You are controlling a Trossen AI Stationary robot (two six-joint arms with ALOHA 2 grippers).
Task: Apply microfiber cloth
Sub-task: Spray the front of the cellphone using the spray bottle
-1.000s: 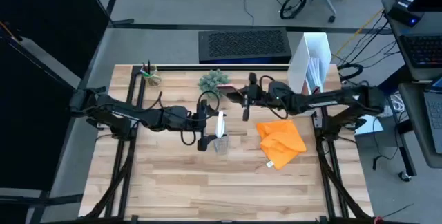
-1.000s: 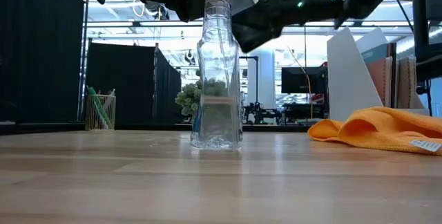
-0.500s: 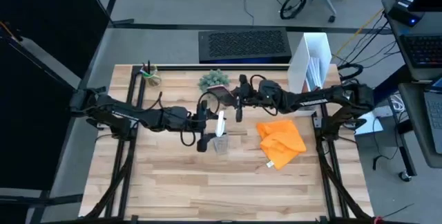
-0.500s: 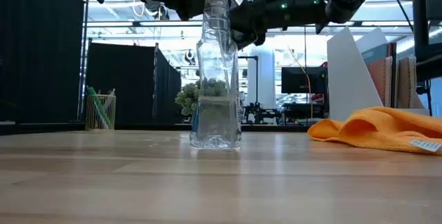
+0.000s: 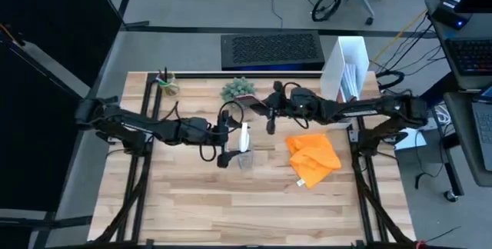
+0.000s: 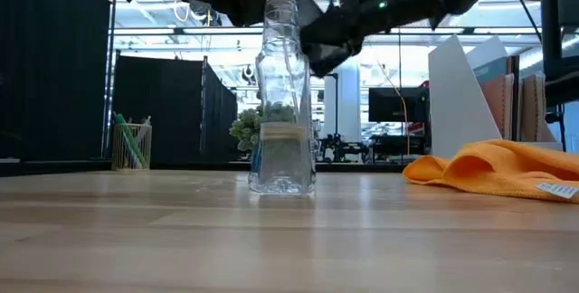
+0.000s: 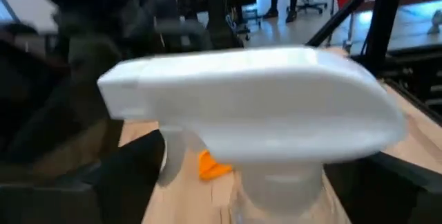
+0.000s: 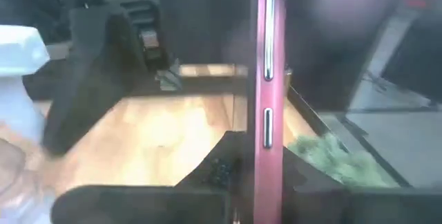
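— Microfiber cloth (image 5: 313, 157) — where is it?
— Crumpled on the bench (image 5: 231, 210) at its right side, untouched; the low view adds a white tag at its edge, writing unreadable.
— The right gripper (image 5: 270, 115)?
— Raised near the small plant (image 5: 239, 89), jaws clamped on a phone (image 8: 266, 99); only its wrist view shows the red edge and side buttons.
— The left gripper (image 5: 233, 143)?
— Jaws open around the clear spray bottle (image 6: 284, 103), upright on the bench; its wrist view shows the white trigger head.
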